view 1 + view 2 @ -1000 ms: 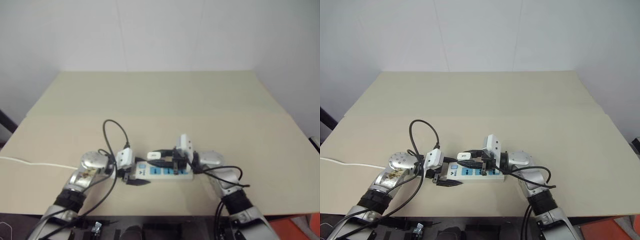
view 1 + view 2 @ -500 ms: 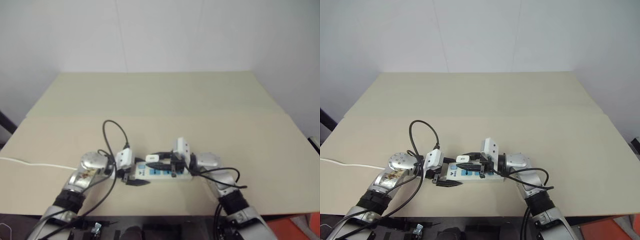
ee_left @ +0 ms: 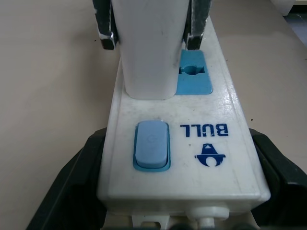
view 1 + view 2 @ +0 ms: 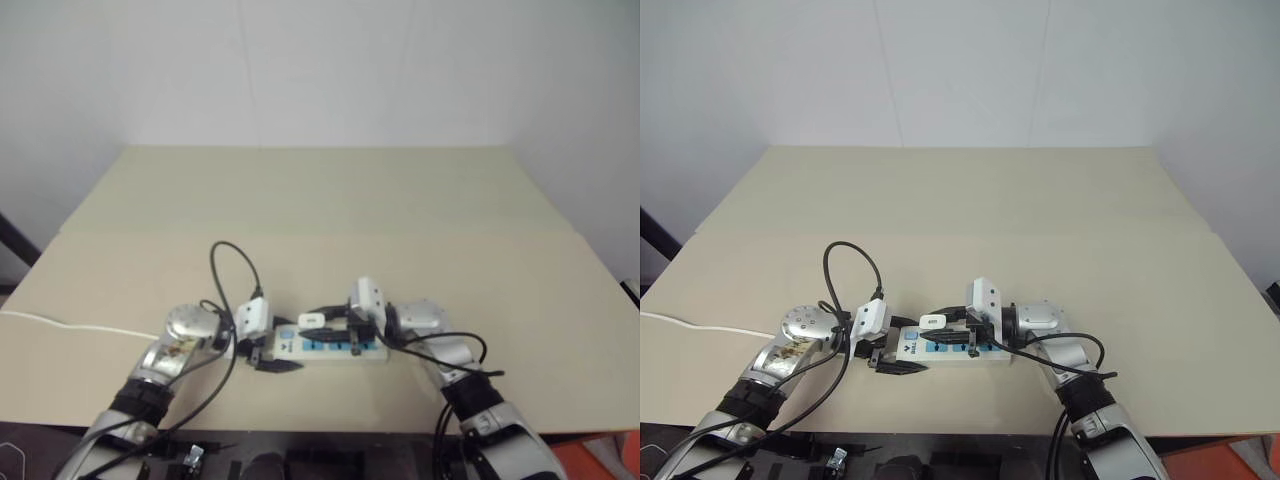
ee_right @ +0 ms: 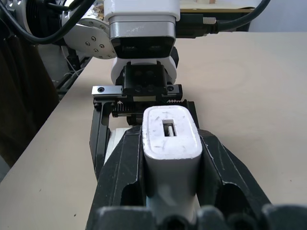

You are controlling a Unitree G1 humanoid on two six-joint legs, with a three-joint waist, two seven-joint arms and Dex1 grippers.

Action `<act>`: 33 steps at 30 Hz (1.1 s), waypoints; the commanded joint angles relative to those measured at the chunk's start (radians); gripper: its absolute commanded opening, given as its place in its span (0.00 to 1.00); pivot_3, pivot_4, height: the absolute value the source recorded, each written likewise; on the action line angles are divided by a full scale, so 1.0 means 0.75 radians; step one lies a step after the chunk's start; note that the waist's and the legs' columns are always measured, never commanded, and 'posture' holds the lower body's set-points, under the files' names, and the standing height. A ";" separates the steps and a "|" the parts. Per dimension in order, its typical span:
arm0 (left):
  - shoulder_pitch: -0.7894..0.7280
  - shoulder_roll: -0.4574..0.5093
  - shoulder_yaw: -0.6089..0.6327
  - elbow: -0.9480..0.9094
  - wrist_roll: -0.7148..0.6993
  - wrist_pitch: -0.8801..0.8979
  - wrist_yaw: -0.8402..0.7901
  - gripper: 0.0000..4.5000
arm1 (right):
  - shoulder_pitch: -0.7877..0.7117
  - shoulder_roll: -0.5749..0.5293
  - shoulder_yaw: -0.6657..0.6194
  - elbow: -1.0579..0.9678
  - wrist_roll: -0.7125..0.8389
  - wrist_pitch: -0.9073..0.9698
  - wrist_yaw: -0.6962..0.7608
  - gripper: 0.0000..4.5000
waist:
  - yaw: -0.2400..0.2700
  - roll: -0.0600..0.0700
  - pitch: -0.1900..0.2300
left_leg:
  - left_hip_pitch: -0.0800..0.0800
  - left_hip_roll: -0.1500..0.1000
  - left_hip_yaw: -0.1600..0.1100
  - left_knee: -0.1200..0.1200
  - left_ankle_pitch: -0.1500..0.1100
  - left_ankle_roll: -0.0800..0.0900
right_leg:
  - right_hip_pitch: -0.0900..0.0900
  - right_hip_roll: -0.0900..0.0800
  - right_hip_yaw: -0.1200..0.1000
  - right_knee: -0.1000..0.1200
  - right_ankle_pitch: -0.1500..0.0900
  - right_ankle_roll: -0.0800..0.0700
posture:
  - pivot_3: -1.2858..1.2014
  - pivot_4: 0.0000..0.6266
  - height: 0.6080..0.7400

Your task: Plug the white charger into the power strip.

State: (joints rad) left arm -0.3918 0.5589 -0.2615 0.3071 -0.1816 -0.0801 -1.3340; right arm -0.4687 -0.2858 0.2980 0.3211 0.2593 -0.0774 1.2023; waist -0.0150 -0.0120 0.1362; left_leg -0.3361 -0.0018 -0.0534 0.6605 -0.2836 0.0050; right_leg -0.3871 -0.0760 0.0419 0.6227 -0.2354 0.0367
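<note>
- Here, the left gripper [image 3: 182, 184] is clasping the strip [image 3: 182, 158] by its switch [image 3: 151, 145] end, labelled "BULL".
- The right gripper [image 5: 170, 143] is clenching the charger [image 5: 170, 136] over a blue socket [image 3: 194, 74].

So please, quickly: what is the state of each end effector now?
Left end effector: closed around the switch end of the long white power strip.
Right end effector: shut on the small white blocky charger.

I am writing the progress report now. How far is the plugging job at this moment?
Done: the left pincer braces the switch end of the power strip, and the right pincer is shut on the white charger. In hand: the charger stands on the strip's first blue socket face, beside the blue switch. Left: whether it is fully seated cannot be told; then release.
</note>
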 commanded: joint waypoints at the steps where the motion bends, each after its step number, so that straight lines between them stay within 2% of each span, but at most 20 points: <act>1: 0.020 0.057 -0.003 0.008 0.037 0.004 -0.024 0.74 | 0.065 -0.121 -0.007 0.198 -0.103 0.049 -0.007 0.24 | 0.000 -0.002 -0.001 | 0.000 0.000 0.000 0.000 0.000 0.000 | 0.000 0.000 0.000 0.000 0.000 0.000 | 0.52 0.24 1.00; 21: 0.037 0.067 0.002 0.001 0.037 -0.002 -0.015 0.74 | 0.053 -0.142 0.019 0.212 -0.108 0.096 0.011 0.24 | -0.002 -0.004 -0.007 | 0.001 0.000 0.000 0.000 0.000 0.000 | 0.001 0.000 0.000 0.000 0.000 0.000 | 0.52 0.24 1.00; 22: 0.037 0.066 0.002 0.001 0.037 -0.003 -0.015 0.74 | 0.050 -0.141 0.019 0.208 -0.105 0.104 0.013 0.41 | -0.001 -0.004 -0.007 | 0.001 0.000 0.000 0.000 0.000 0.000 | 0.001 0.000 0.000 0.000 0.000 0.000 | 0.52 0.24 1.00; 24: 0.037 0.065 0.001 0.001 0.037 -0.004 -0.012 0.74 | 0.044 -0.143 0.025 0.202 -0.095 0.126 0.025 0.53 | -0.003 -0.008 -0.010 | 0.001 0.000 0.000 0.000 0.000 0.000 | 0.001 0.000 0.000 -0.001 0.000 0.000 | 0.52 0.24 1.00; 30: 0.044 0.065 -0.005 -0.010 0.030 0.002 -0.005 0.74 | 0.033 -0.157 0.044 0.187 -0.094 0.150 0.056 1.00 | -0.016 -0.019 -0.017 | 0.005 0.003 -0.001 -0.002 -0.001 0.002 | 0.003 0.003 0.000 0.001 -0.002 -0.003 | 0.52 0.24 1.00; 33: 0.053 0.063 -0.001 -0.022 0.027 0.006 0.008 0.74 | 0.032 -0.164 0.040 0.179 -0.093 0.149 0.066 1.00 | -0.017 -0.019 -0.018 | 0.005 0.004 -0.001 -0.003 -0.001 0.002 | 0.002 0.003 0.000 0.001 -0.002 -0.003 | 0.52 0.24 1.00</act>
State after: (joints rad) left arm -0.3709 0.5835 -0.2569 0.3028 -0.1881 -0.0812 -1.3242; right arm -0.4967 -0.3845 0.2861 0.3651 0.2558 -0.0181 1.2407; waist -0.0274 -0.0264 0.1229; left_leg -0.3327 0.0008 -0.0544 0.6585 -0.2844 0.0062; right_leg -0.3854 -0.0738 0.0417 0.6234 -0.2371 0.0340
